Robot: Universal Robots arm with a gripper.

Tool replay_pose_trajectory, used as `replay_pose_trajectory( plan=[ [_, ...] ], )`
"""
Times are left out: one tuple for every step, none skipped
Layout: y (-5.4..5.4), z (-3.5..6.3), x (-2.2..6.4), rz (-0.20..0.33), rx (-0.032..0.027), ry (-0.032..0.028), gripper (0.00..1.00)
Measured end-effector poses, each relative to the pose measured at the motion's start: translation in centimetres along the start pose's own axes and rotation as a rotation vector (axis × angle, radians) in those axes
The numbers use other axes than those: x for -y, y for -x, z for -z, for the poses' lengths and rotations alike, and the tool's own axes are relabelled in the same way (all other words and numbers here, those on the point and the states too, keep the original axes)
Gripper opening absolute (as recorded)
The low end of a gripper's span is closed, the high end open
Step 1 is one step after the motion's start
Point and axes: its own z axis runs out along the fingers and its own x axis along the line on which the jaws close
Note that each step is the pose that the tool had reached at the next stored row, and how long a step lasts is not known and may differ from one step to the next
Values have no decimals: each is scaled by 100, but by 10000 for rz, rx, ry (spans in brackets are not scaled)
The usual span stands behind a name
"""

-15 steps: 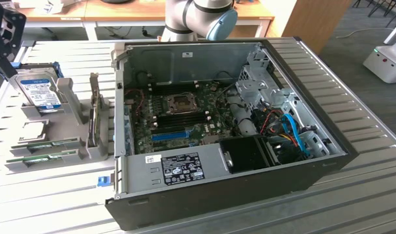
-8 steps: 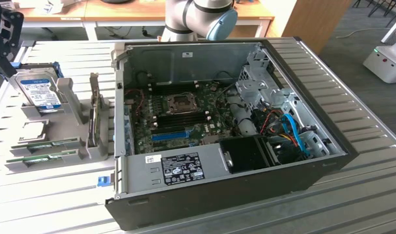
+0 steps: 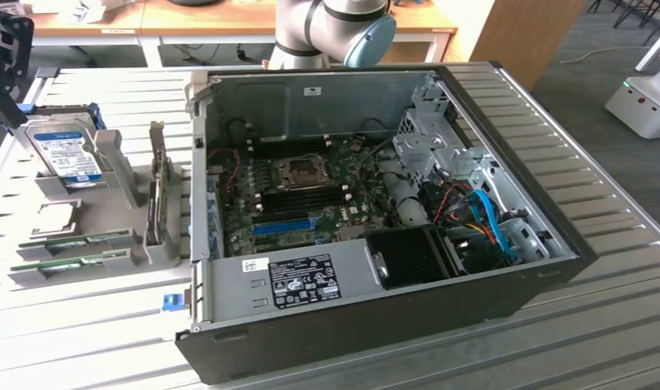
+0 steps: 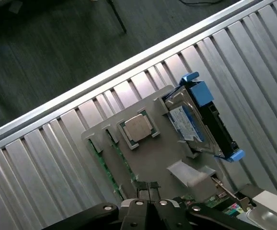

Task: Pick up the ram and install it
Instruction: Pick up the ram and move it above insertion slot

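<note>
beside ram (image 3: 75, 240): cpu (image 4: 138, 127), hard drive (image 4: 185, 122); closed gripper (image 4: 148, 186) near.

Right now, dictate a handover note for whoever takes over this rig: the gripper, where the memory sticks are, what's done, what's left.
Gripper: shut, holding nothing, above the flat grey plastic parts holder.
Ram: two long, thin green circuit-board sticks, the first stick and the second stick, sit in the holder's slots, to the exterior view's left of the open black computer case.
Done: nothing; neither stick is lifted.
Left: both the pickup and the install on the green motherboard.
</note>
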Motion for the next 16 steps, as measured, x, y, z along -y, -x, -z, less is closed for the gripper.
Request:
replay_pose_trajectory(
  plan=[
    [0, 0, 0, 146, -3, 12, 11],
    [0, 0, 0, 286, -7, 23, 11],
    [0, 0, 0, 425, -11, 34, 11],
    [0, 0, 0, 564, -15, 46, 11],
    [0, 0, 0, 704, -20, 57, 11],
    [0, 0, 0, 845, -24, 67, 11],
    [0, 0, 0, 985, -29, 78, 11],
    [0, 0, 0, 1139, -34, 89, 11],
    [0, 0, 0, 1278, -38, 101, 11],
    [0, 1, 0, 1415, -41, 113, 11],
    [0, 0, 0, 1552, -43, 124, 11],
    [0, 0, 0, 1690, -46, 135, 11],
    [0, 0, 0, 1829, -50, 146, 11],
    [0, 0, 0, 1979, -54, 157, 11],
    [0, 0, 0, 2120, -59, 168, 11],
    [0, 0, 0, 2260, -64, 179, 11]
  ],
)
